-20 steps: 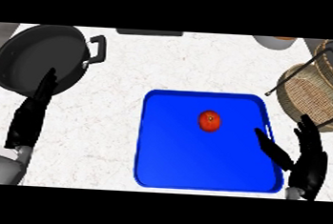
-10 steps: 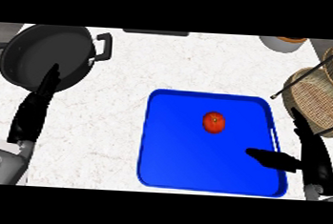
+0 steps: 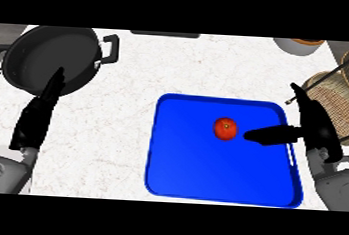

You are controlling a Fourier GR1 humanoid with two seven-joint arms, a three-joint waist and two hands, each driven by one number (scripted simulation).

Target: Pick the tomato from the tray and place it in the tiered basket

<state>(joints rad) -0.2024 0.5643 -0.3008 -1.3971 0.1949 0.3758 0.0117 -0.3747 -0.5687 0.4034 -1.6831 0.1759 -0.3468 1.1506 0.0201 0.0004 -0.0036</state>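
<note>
The light is bright and even all over. The white counter (image 3: 209,66) looks pale and washed out. The blue tray (image 3: 204,176) has soft lighter and darker patches. Shadows are faint. Nothing has strong glare.

I see two matte black hands, the left hand (image 3: 36,118) long and narrow, the right hand (image 3: 315,126) broader with a thick thumb. Both join pale grey, rounded forearms (image 3: 5,173) with darker recessed wrist detailing.
</note>
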